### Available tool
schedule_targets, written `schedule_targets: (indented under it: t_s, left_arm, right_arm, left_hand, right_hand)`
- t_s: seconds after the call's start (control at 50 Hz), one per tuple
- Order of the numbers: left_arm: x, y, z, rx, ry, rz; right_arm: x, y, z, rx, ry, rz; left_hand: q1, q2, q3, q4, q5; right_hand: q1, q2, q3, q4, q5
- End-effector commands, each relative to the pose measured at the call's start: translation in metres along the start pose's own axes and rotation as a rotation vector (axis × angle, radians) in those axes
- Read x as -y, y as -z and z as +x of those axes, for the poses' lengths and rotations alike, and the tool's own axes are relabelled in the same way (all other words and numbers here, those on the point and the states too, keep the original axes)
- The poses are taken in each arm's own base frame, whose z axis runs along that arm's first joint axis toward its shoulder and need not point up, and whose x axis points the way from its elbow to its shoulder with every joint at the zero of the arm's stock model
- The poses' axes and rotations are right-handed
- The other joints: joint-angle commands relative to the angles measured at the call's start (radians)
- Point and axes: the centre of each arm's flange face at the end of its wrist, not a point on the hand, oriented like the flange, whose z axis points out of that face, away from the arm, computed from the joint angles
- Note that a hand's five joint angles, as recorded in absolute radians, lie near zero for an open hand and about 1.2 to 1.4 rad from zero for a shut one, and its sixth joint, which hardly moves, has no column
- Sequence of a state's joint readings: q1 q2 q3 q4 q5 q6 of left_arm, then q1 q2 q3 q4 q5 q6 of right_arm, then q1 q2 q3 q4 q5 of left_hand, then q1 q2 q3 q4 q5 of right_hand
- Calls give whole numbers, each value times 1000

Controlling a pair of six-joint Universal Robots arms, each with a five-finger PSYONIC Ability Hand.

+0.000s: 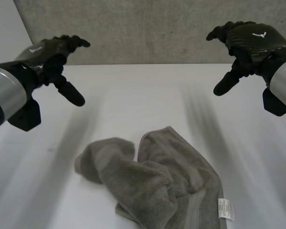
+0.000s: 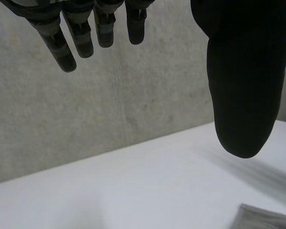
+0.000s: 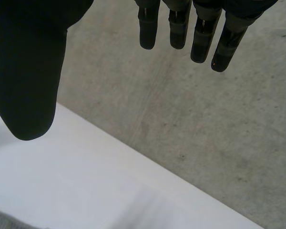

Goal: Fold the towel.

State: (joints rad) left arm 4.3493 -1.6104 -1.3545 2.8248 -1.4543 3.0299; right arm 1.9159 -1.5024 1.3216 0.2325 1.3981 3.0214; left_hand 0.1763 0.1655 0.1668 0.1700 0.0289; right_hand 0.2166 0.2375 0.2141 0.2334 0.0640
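The grey towel point(image 1: 162, 186) lies crumpled on the white table point(image 1: 133, 95), in a loose heap with one end rolled over itself. A small white label point(image 1: 226, 209) sits on the towel's edge, at its right side. Beyond the towel and to its left, the left hand point(image 1: 50, 55) hangs in the air, its fingers point(image 2: 62, 47) straight and spread from the thumb point(image 2: 243, 86), holding nothing. Beyond the towel and to its right, the right hand point(image 1: 250, 40) is also raised, its fingers point(image 3: 181, 28) straight and empty. Both hands are well apart from the towel. Far beyond the towel stands a concrete wall point(image 1: 148, 28).
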Motion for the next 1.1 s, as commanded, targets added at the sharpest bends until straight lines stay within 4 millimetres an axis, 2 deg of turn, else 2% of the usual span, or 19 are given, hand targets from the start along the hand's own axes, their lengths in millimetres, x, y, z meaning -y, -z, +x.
schedule_targets:
  t_s: [0.02,0.1,0.12,0.16,0.18,0.22,0.26,0.36,0.44,0.58,0.62,0.64,0.7,0.74,0.82,0.94,1.04,1.08,1.1]
  left_arm:
    - [-27,-8,11,-36,-6,-107]
    - [-58,-15,21,-74,-90,-222]
    - [-58,-15,21,-74,-90,-222]
    - [-82,-23,20,-81,-175,-309]
    - [-82,-23,20,-81,-175,-310]
    - [-106,-28,16,-94,-263,-410]
    - [-117,-28,15,-102,-301,-465]
    - [-139,-17,15,-117,-330,-606]
    - [-149,-8,13,-122,-321,-652]
    - [-177,4,11,-130,-320,-713]
    - [-182,8,13,-137,-324,-729]
    - [-182,8,13,-137,-324,-729]
    - [-174,2,16,-134,-334,-660]
    - [-170,-2,15,-122,-340,-621]
    - [-143,-8,13,-66,-360,-462]
    - [-116,-4,17,-45,-369,-332]
    - [-109,-1,18,-44,-370,-307]
    - [-108,0,18,-43,-369,-302]
    - [-106,0,18,-43,-369,-295]
  right_arm:
    - [-33,-10,-6,60,106,-139]
    - [-55,-16,-10,99,165,-235]
    - [-66,-17,-15,125,193,-281]
    - [-76,-18,-24,165,217,-321]
    - [-86,-17,-33,203,237,-359]
    - [-96,-17,-37,228,253,-399]
    - [-115,-19,-42,266,284,-459]
    - [-131,-22,-44,282,310,-504]
    - [-134,-23,-45,289,310,-508]
    - [-142,-25,-46,301,305,-528]
    - [-150,-25,-49,316,300,-550]
    - [-150,-25,-49,316,300,-550]
    - [-166,-24,-61,355,306,-587]
    - [-171,-26,-63,359,309,-591]
    - [-176,-37,-68,341,311,-505]
    - [-180,-53,-79,308,253,-361]
    - [-197,-58,-90,325,219,-365]
    - [-205,-59,-93,333,221,-380]
    - [-213,-60,-95,339,224,-394]
  left_hand:
    - [5,16,14,11,-22]
    - [2,13,11,8,-25]
    - [2,13,11,8,-25]
    - [8,19,17,14,-19]
    - [8,19,17,14,-19]
    - [17,27,26,23,-11]
    - [20,30,29,26,-8]
    - [25,36,35,32,-2]
    - [40,51,50,46,13]
    - [407,418,417,413,380]
    - [661,672,670,667,634]
    - [663,673,672,669,635]
    - [1125,1136,1134,1131,1098]
    - [1219,1230,1229,1225,1192]
    - [1220,1231,1229,1226,1193]
    - [1220,1231,1229,1226,1193]
    - [1220,1231,1229,1226,1193]
    - [1220,1231,1229,1226,1193]
    - [1220,1231,1229,1226,1193]
  right_hand:
    - [-42,-63,-40,-59,-64]
    - [-42,-63,-40,-59,-64]
    - [-42,-63,-40,-59,-64]
    - [-42,-63,-40,-59,-64]
    - [-42,-63,-40,-59,-64]
    - [-42,-63,-40,-59,-64]
    - [-42,-63,-40,-59,-64]
    - [-42,-63,-40,-59,-64]
    - [-42,-63,-40,-59,-64]
    - [-42,-63,-40,-59,-64]
    - [-42,-63,-40,-59,-64]
    - [-42,-63,-40,-59,-64]
    - [-42,-63,-40,-59,-64]
    - [-42,-63,-40,-59,-64]
    - [-42,-63,-40,-59,-64]
    - [-42,-63,-40,-59,-64]
    - [-42,-63,-40,-59,-64]
    - [45,24,47,28,23]
    - [219,198,221,202,197]
